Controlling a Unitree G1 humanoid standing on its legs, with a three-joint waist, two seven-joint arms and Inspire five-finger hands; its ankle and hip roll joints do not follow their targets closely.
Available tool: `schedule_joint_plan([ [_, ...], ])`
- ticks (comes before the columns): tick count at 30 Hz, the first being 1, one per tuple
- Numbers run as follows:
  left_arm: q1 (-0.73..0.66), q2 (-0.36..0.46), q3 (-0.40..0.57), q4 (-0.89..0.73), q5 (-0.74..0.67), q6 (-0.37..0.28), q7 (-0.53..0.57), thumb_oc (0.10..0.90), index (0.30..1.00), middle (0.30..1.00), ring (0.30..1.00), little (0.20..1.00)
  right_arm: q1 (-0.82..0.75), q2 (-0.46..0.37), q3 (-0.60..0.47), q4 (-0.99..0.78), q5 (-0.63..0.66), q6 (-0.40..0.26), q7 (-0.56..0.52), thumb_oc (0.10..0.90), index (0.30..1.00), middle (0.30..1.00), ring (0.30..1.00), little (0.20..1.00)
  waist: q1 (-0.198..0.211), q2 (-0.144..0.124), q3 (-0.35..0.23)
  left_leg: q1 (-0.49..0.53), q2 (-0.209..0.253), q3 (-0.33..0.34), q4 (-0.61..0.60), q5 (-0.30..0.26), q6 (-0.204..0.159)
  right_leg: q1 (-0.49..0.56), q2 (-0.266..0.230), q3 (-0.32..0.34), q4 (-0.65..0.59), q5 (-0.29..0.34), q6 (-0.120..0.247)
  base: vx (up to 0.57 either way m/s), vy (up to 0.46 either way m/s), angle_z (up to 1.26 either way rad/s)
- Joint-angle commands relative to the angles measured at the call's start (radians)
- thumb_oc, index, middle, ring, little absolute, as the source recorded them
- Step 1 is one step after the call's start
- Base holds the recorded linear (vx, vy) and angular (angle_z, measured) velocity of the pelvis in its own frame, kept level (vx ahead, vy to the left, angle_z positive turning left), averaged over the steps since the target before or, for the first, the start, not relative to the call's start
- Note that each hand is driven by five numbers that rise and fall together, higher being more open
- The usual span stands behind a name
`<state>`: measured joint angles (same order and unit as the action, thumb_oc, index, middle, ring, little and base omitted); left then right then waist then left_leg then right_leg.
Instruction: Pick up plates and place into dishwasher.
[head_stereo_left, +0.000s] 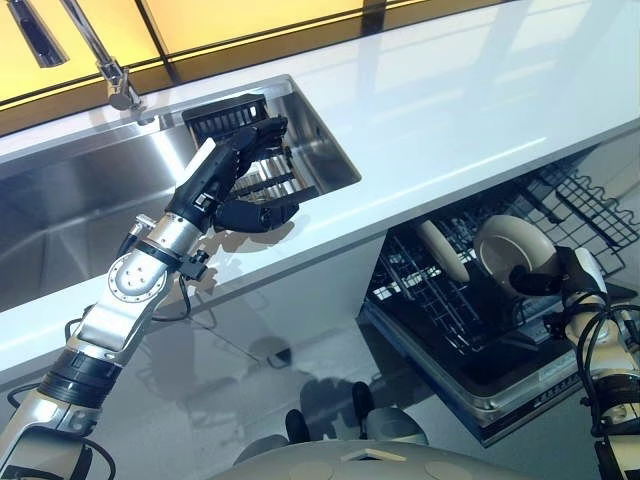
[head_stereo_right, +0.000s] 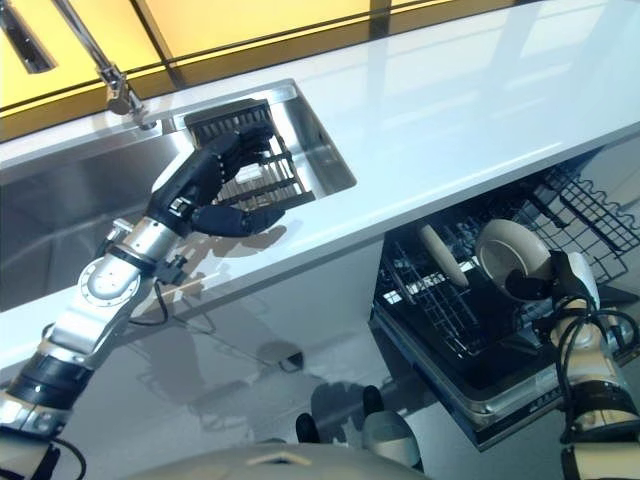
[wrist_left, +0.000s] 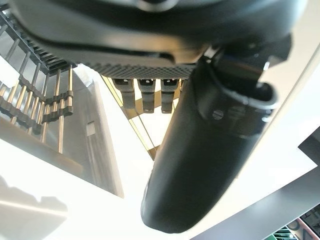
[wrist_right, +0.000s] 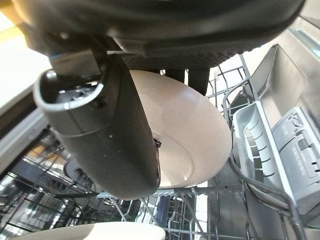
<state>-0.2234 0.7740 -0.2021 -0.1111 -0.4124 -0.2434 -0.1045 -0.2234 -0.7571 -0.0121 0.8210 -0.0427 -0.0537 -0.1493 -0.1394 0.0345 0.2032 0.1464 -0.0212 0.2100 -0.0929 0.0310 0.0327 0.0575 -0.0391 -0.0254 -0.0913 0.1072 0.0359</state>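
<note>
Item: round cream glazed ceramic plate (wrist_right: 195, 135), held on edge over dark wire dishwasher rack (head_stereo_left: 440, 300); our right hand (head_stereo_right: 535, 285) has thumb and fingers pinched across its rim. Second cream plate (head_stereo_left: 441, 250) already slotted upright just beside. Advice, our judgement: lower rim between tines, keep plate vertical, release only once seated. Left hand (head_stereo_left: 245, 180) hovers with fingers relaxed, holding nothing, above black slatted drainer (head_stereo_right: 255, 165) in brushed steel sink (head_stereo_left: 60, 200). Glossy white countertop (head_stereo_left: 450, 110) between.

- I see a glossy white countertop (head_stereo_left: 450, 110) holding a stainless sink (head_stereo_left: 60, 200) with a chrome faucet (head_stereo_left: 100, 50).
- Behind it, I note yellow-lit panels (head_stereo_left: 250, 15); below, pale cabinet fronts (head_stereo_left: 290, 310).
</note>
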Motion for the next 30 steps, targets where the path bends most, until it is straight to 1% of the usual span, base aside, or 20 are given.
schedule_joint_plan([
  [1, -0.178, 0.028, 0.001, -0.089, -0.071, -0.065, 0.029, 0.8, 0.9, 0.9, 0.9, 0.9, -0.126, -0.104, 0.021, 0.072, -0.073, 0.028, -0.056, 0.1, 0.3, 0.3, 0.3, 0.2, 0.013, 0.039, -0.017, -0.025, 0.012, 0.008, 0.081, -0.123, -0.011, -0.019, 0.049, -0.048, 0.116, -0.131, 0.05, -0.01, -0.002, 0.09],
  [2, -0.179, 0.031, 0.0, -0.098, -0.073, -0.061, 0.034, 0.8, 0.9, 0.9, 0.9, 0.9, -0.137, -0.108, 0.025, 0.092, -0.072, 0.037, -0.06, 0.1, 0.3, 0.3, 0.3, 0.2, 0.017, 0.047, -0.014, -0.026, 0.012, 0.007, 0.081, -0.122, -0.012, -0.018, 0.047, -0.05, 0.116, -0.132, 0.049, -0.01, -0.001, 0.1],
  [4, -0.181, 0.032, -0.001, -0.104, -0.077, -0.055, 0.041, 0.8, 0.9, 0.9, 0.9, 0.9, -0.145, -0.109, 0.028, 0.105, -0.066, 0.04, -0.07, 0.1, 0.3, 0.3, 0.3, 0.2, 0.018, 0.053, -0.011, -0.027, 0.011, 0.007, 0.084, -0.122, -0.012, -0.017, 0.045, -0.052, 0.116, -0.133, 0.048, -0.01, 0.008, 0.07],
  [5, -0.18, 0.033, 0.0, -0.105, -0.08, -0.057, 0.044, 0.8, 0.9, 0.9, 0.9, 0.9, -0.146, -0.111, 0.025, 0.103, -0.07, 0.051, -0.074, 0.1, 0.3, 0.3, 0.3, 0.2, 0.018, 0.058, -0.011, -0.028, 0.01, 0.006, 0.084, -0.122, -0.012, -0.017, 0.045, -0.053, 0.116, -0.135, 0.047, -0.01, 0.014, 0.07],
  [9, -0.179, 0.026, -0.003, -0.114, -0.086, -0.056, 0.054, 0.8, 0.9, 0.9, 0.9, 0.9, -0.166, -0.1, 0.041, 0.118, -0.081, 0.057, -0.111, 0.1, 0.3, 0.3, 0.3, 0.2, 0.021, 0.071, -0.009, -0.025, 0.008, 0.005, 0.083, -0.123, -0.013, -0.012, 0.042, -0.057, 0.111, -0.137, 0.045, 0.0, 0.003, 0.01],
  [13, -0.169, 0.016, -0.004, -0.112, -0.091, -0.061, 0.052, 0.8, 0.9, 0.9, 0.9, 0.9, -0.171, -0.08, 0.056, 0.096, -0.083, 0.058, -0.099, 0.1, 0.3, 0.3, 0.3, 0.2, 0.022, 0.08, -0.01, -0.022, 0.005, 0.004, 0.083, -0.125, -0.012, -0.008, 0.041, -0.057, 0.112, -0.139, 0.044, 0.0, 0.0, 0.0],
  [18, -0.161, -0.006, -0.004, -0.105, -0.078, -0.06, 0.05, 0.8, 0.9, 0.9, 0.9, 0.9, -0.182, -0.045, 0.085, 0.093, -0.096, 0.058, -0.088, 0.1, 0.3, 0.3, 0.3, 0.2, 0.026, 0.082, -0.015, -0.018, 0.005, 0.008, 0.08, -0.125, -0.01, -0.005, 0.041, -0.053, 0.109, -0.14, 0.043, 0.0, 0.0, 0.0],
  [22, -0.15, -0.02, -0.007, -0.099, -0.072, -0.067, 0.056, 0.8, 0.9, 0.9, 0.9, 0.9, -0.188, -0.021, 0.115, 0.088, -0.118, 0.035, -0.085, 0.1, 0.3, 0.3, 0.3, 0.2, 0.032, 0.08, -0.021, -0.011, 0.006, 0.007, 0.078, -0.124, -0.009, 0.002, 0.043, -0.051, 0.109, -0.143, 0.041, 0.0, 0.0, 0.0],
  [24, -0.147, -0.024, -0.008, -0.095, -0.067, -0.068, 0.054, 0.8, 0.9, 0.9, 0.9, 0.9, -0.191, -0.016, 0.126, 0.073, -0.105, 0.032, -0.087, 0.1, 0.3, 0.3, 0.3, 0.2, 0.034, 0.076, -0.023, -0.01, 0.007, 0.007, 0.077, -0.123, -0.009, 0.002, 0.044, -0.049, 0.11, -0.143, 0.041, 0.0, 0.0, 0.0],
  [25, -0.146, -0.027, -0.008, -0.091, -0.063, -0.069, 0.05, 0.8, 0.9, 0.9, 0.9, 0.9, -0.193, -0.012, 0.128, 0.062, -0.101, 0.029, -0.089, 0.427, 0.58, 0.58, 0.58, 0.527, 0.036, 0.073, -0.024, -0.009, 0.007, 0.005, 0.074, -0.123, -0.009, 0.003, 0.046, -0.048, 0.11, -0.143, 0.041, 0.0, 0.0, 0.0],
  [26, -0.146, -0.027, -0.008, -0.091, -0.064, -0.069, 0.049, 0.8, 0.9, 0.9, 0.9, 0.9, -0.194, -0.012, 0.129, 0.06, -0.103, 0.027, -0.09, 0.633, 0.756, 0.756, 0.756, 0.733, 0.036, 0.072, -0.024, -0.008, 0.007, 0.004, 0.074, -0.122, -0.009, 0.003, 0.046, -0.048, 0.11, -0.143, 0.041, 0.0, 0.0, 0.0],
  [27, -0.143, -0.028, -0.006, -0.088, -0.065, -0.07, 0.045, 0.8, 0.9, 0.9, 0.9, 0.9, -0.195, -0.012, 0.13, 0.05, -0.095, 0.02, -0.097, 0.8, 0.9, 0.9, 0.9, 0.9, 0.037, 0.069, -0.025, -0.007, 0.007, 0.003, 0.072, -0.122, -0.009, 0.004, 0.047, -0.047, 0.111, -0.143, 0.04, 0.0, 0.0, 0.0],
  [30, -0.131, -0.027, 0.002, -0.09, -0.064, -0.07, 0.045, 0.8, 0.9, 0.9, 0.9, 0.9, -0.187, -0.019, 0.129, -0.016, -0.087, 0.022, -0.109, 0.8, 0.9, 0.9, 0.9, 0.9, 0.034, 0.058, -0.025, -0.005, 0.008, 0.004, 0.07, -0.121, -0.008, 0.003, 0.049, -0.045, 0.113, -0.142, 0.04, 0.0, 0.0, 0.0],
])
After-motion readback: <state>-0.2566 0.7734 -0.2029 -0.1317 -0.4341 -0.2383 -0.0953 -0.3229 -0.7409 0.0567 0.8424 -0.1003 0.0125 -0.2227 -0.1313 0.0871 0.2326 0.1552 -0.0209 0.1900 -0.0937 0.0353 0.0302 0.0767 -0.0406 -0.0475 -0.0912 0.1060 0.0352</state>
